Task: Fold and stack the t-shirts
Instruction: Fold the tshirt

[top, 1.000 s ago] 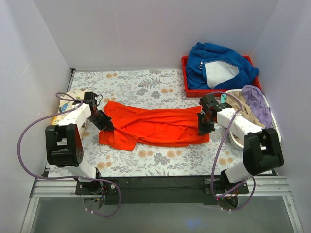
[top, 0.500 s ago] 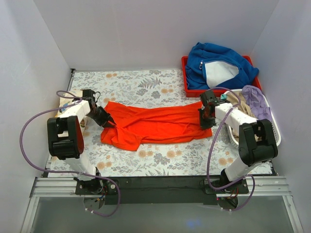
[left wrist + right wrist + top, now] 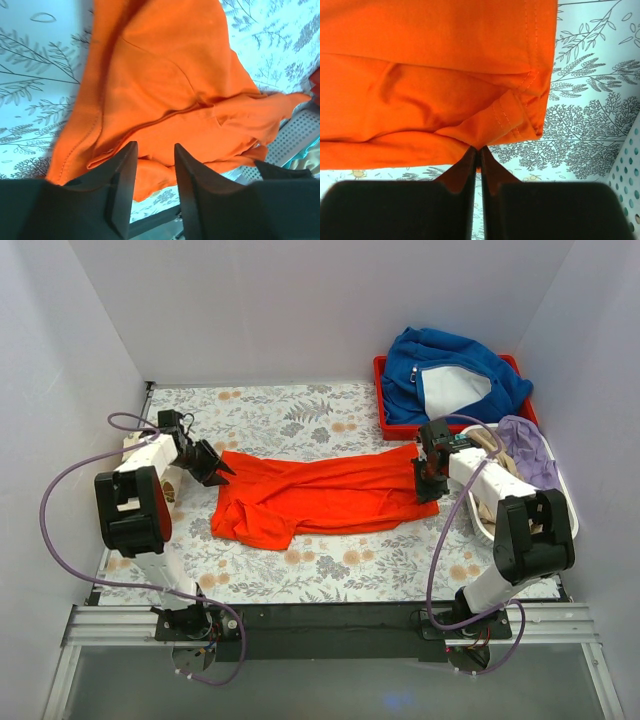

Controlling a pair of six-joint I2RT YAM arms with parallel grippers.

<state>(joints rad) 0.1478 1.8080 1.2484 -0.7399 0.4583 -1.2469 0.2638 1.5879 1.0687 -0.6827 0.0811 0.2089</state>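
Near red tray (image 3: 398,430) and white basket (image 3: 479,527), right pincer (image 3: 477,150) pinching orange t-shirt (image 3: 320,496)

No writing, label, brand, number or sign can be read in any view. The orange-red t-shirt (image 3: 330,495) shows plain cloth with stitched hems only, and the tabletop cover (image 3: 300,410) bears a leaf-and-flower print without letters.
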